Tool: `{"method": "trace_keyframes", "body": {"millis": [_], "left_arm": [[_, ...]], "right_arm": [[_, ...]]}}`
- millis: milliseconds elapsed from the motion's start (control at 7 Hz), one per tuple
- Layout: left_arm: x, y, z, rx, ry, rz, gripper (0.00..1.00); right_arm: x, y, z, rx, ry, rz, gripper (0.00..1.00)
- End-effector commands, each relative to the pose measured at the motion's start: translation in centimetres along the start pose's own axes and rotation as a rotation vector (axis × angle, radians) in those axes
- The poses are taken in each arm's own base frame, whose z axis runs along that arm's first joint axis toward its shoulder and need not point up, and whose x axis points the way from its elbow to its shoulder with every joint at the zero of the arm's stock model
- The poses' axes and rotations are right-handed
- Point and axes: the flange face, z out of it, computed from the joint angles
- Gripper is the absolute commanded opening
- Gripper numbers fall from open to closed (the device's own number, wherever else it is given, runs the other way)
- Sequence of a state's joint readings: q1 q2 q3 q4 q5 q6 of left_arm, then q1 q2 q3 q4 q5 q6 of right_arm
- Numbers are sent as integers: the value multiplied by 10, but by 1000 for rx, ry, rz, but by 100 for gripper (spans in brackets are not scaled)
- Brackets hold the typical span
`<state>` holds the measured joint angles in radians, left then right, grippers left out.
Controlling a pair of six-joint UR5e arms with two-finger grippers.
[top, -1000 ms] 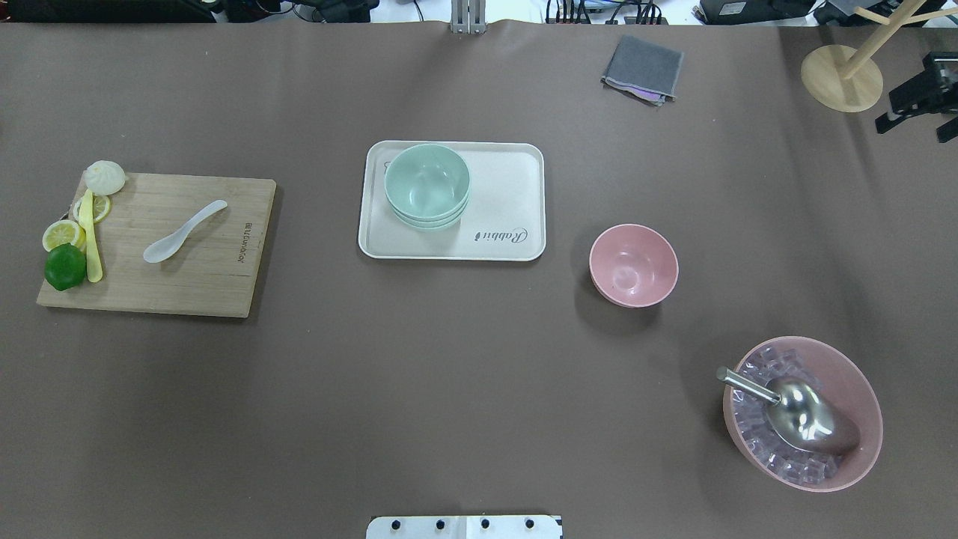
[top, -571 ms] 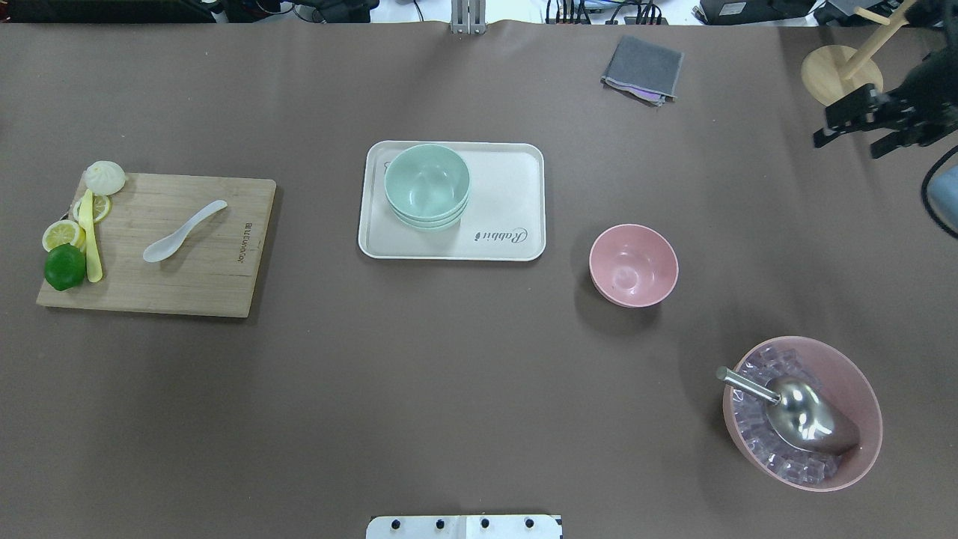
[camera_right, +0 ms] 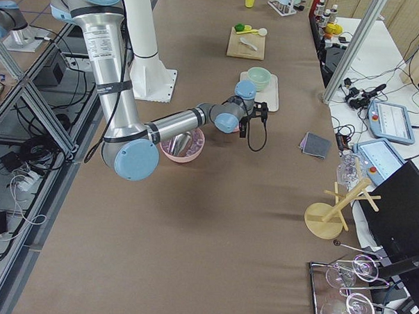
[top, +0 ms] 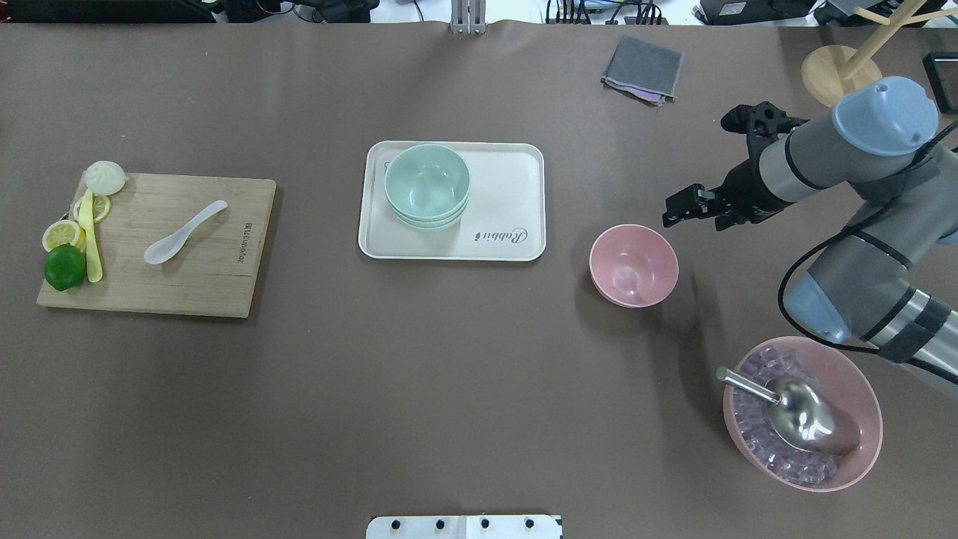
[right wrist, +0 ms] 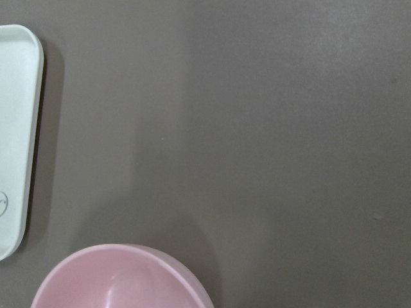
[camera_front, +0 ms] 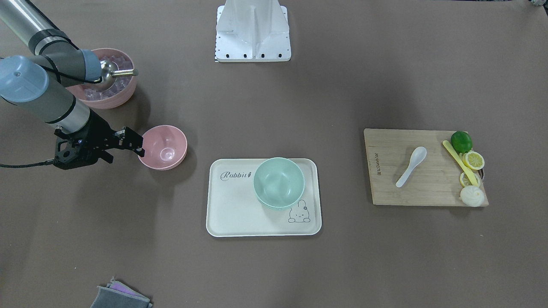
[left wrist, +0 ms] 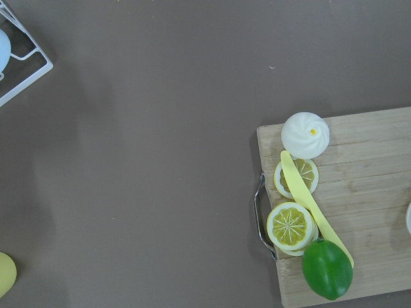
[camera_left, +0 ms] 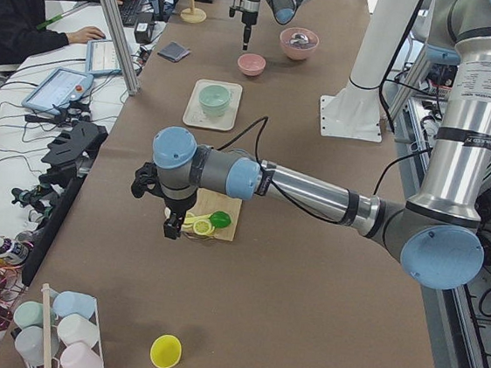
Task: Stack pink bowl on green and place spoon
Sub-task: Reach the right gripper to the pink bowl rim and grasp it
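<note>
Swinging in from the right edge of the overhead view, the right arm has carried its right gripper from beside the wooden stand to a spot near the pink bowl. Its fingers point down and are spread apart, holding nothing. Nothing else on the surface has shifted since the earlier frames.

The white tray carries the word "Rabbit" in script, and the front-facing view shows a small rabbit drawing at another corner. A line of lettering runs along one end of the bamboo cutting board, too small to read.

The pink bowl stands upright and empty on the bare surface, between the tray and the large pink bowl of ice cubes with its metal scoop. The right gripper hangs above the surface just beyond the pink bowl's rim, on the side away from the tray, with a gap to the rim in the overhead view. The right wrist view catches part of the bowl at its bottom edge.

The stacked green bowls sit on the tray. The white spoon lies on the cutting board, well apart from both arms.

The left gripper hovers past the board's fruit end, and I cannot tell how its fingers stand.
</note>
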<state>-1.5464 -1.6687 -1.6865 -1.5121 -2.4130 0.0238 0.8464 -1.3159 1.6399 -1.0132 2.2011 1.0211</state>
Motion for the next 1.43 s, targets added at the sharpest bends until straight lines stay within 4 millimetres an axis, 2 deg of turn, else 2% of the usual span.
{"method": "trace_keyframes", "body": {"millis": [0, 143, 429, 571, 714, 1000, 1143, 1286], "left_arm": [[1, 0, -1, 2, 1, -3, 99], [0, 0, 0, 1, 0, -4, 99], [0, 0, 0, 1, 0, -4, 99], [0, 0, 1, 0, 2, -3, 98], [0, 0, 0, 2, 0, -1, 98], [0, 0, 1, 1, 0, -2, 97], [1, -1, 0, 3, 2, 0, 97], [6, -5, -3, 9, 2, 0, 97]], "right_arm": [[-6, 14, 18, -35, 4, -11, 98], [-8, 19, 25, -46, 8, -9, 87], [-14, 22, 28, -53, 4, -13, 57], [-15, 21, 28, -51, 2, -16, 51], [-17, 21, 27, -52, -2, -19, 39], [-13, 22, 25, -51, 1, -15, 0], [-16, 23, 22, -47, -6, -20, 0], [-22, 17, 6, -27, -25, -22, 0]]}}
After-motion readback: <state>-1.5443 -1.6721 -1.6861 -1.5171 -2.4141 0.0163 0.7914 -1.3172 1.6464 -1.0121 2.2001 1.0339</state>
